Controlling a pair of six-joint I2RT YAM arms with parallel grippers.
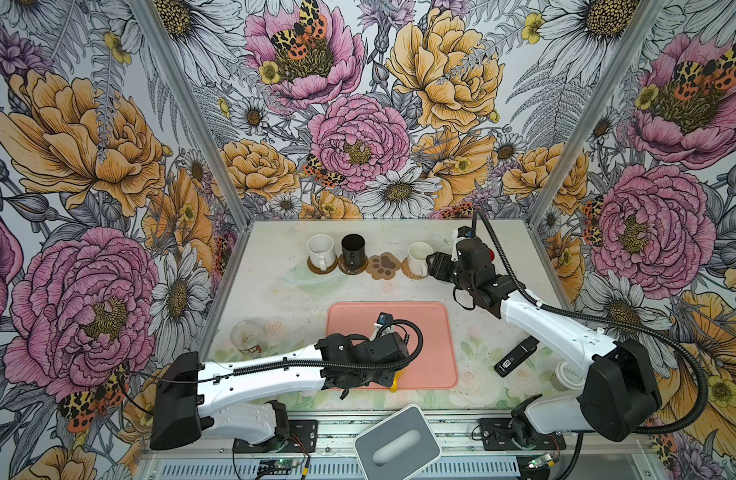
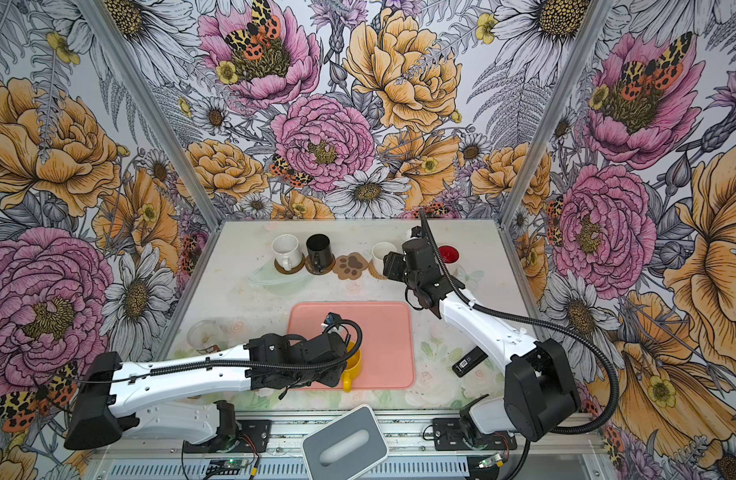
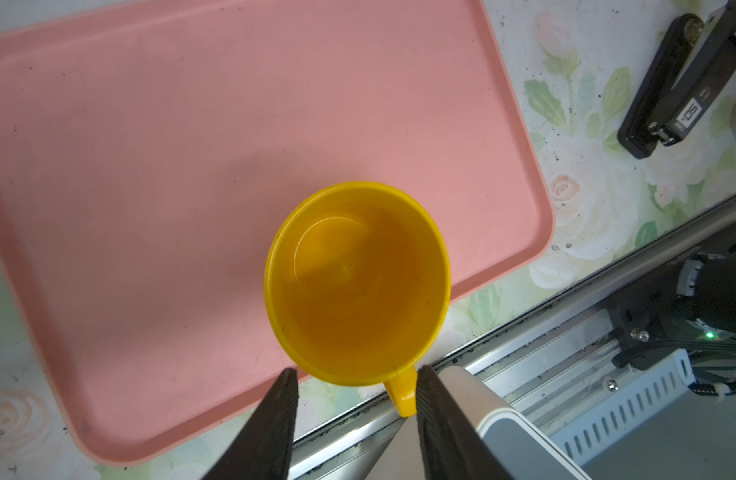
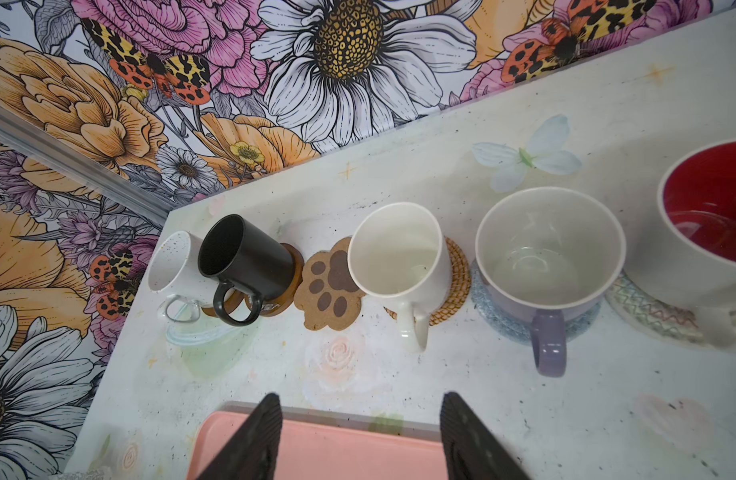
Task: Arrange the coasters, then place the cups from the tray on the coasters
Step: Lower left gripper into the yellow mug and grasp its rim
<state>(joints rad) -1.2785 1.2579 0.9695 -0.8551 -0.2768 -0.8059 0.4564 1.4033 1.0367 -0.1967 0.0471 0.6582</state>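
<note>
Six handled mugs (image 2: 285,249): speckled white mug (image 4: 173,266), black mug (image 4: 241,253), cream-white mug (image 4: 399,257), lavender mug (image 4: 549,257), red-lined white mug (image 4: 715,199), yellow plastic mug (image 3: 358,282). Six flat coasters (image 2: 349,266): two brown discs (image 1: 331,269) (image 1: 361,269), brown paw-print coaster (image 4: 331,286), tan rattan round (image 4: 457,278), grey-blue woven round (image 4: 503,324), cream lacy round (image 4: 649,318). One salmon-pink rectangular tray (image 3: 150,145), one clear glass jar (image 1: 245,332), one black stapler (image 1: 516,356).

5 cups (image 1: 320,249) on coasters (image 1: 322,269), rear ctr
</note>
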